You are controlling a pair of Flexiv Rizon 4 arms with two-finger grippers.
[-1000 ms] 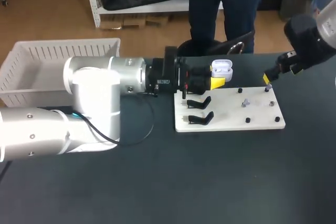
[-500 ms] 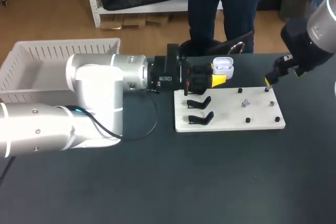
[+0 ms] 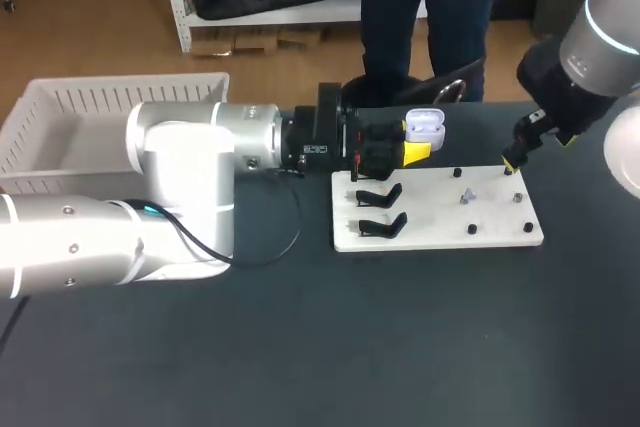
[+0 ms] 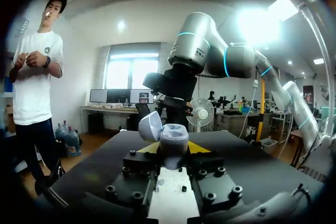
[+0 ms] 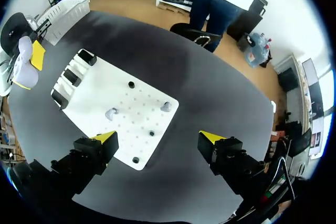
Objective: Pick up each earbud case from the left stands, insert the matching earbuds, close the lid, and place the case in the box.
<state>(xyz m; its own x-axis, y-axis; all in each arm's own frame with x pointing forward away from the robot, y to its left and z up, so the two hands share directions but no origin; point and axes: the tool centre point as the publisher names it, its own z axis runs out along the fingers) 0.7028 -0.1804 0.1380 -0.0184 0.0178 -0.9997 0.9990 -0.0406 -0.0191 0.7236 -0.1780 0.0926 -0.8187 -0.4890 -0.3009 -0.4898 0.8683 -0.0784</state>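
A white earbud case (image 3: 425,127) with its lid up is held level above the far edge of the white board (image 3: 440,235), and my left gripper (image 3: 404,154) is shut on it. In the left wrist view the case (image 4: 170,137) sits between the yellow tips of that gripper (image 4: 173,149). Two small grey earbuds (image 3: 466,194) (image 3: 517,197) rest on the board among black pegs. Black stands (image 3: 380,194) occupy the board's left end. My right gripper (image 3: 510,161) hangs open over the board's far right corner. Its own view has the gripper (image 5: 157,139) near one of the earbuds (image 5: 111,113) (image 5: 166,106).
A white slatted basket (image 3: 110,112) stands at the far left of the dark table. My left arm's thick body (image 3: 180,197) covers the table between the basket and the board. Bare dark table lies in front of the board.
My right arm has swung a little to the left, its gripper staying over the board's far right corner. The left arm settled slightly; the case stays held in the same spot.
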